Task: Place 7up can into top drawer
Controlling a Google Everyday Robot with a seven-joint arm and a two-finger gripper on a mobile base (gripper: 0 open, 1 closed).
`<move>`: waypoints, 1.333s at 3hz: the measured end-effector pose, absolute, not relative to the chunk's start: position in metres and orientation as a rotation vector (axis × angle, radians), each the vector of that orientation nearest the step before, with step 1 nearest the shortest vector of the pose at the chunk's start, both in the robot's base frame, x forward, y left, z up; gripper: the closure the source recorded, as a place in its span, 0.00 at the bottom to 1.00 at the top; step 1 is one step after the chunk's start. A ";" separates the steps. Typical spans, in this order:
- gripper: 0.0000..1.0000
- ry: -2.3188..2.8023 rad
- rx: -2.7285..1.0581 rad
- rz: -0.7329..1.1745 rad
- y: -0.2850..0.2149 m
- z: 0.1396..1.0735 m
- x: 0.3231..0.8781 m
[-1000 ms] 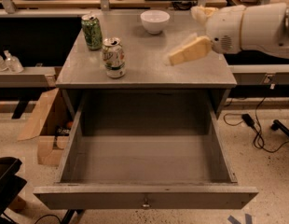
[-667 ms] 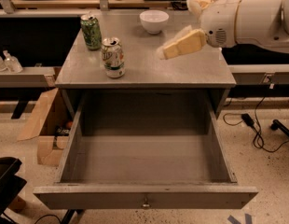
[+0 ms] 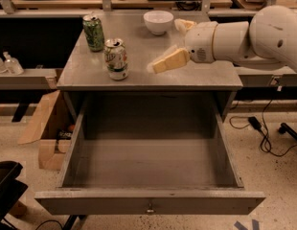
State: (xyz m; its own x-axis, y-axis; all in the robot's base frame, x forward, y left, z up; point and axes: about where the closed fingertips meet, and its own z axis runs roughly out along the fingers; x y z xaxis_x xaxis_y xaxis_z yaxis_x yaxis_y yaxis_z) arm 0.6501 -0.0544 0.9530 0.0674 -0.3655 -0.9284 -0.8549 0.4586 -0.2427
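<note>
The 7up can [image 3: 116, 59], pale silver-white with green and red markings, stands upright on the grey table top [image 3: 196, 78] near its front left. The top drawer [image 3: 148, 201] is pulled fully out below the table, and nothing shows inside it. Its small metal pull sits at the middle of the front panel. My gripper [image 3: 168, 45] hovers over the table top to the right of the can, clearly apart from it. It is open and holds nothing. One pale yellow finger [image 3: 168, 60] points toward the can.
A darker all-green can [image 3: 93, 32] stands behind the 7up can at the back left. A white bowl [image 3: 158, 22] sits at the back middle, close to my gripper. A cardboard box [image 3: 45, 131] lies on the floor at left, and cables [image 3: 263, 135] at right.
My gripper and arm have moved left and slightly down over the table, closer to the 7up can. The cans, bowl and drawer have not moved.
</note>
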 end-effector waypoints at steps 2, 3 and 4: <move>0.00 1.523 -1.089 0.626 0.000 0.885 0.691; 0.01 1.496 -1.073 0.715 0.042 0.872 0.708; 0.04 1.466 -1.067 0.765 0.068 0.874 0.720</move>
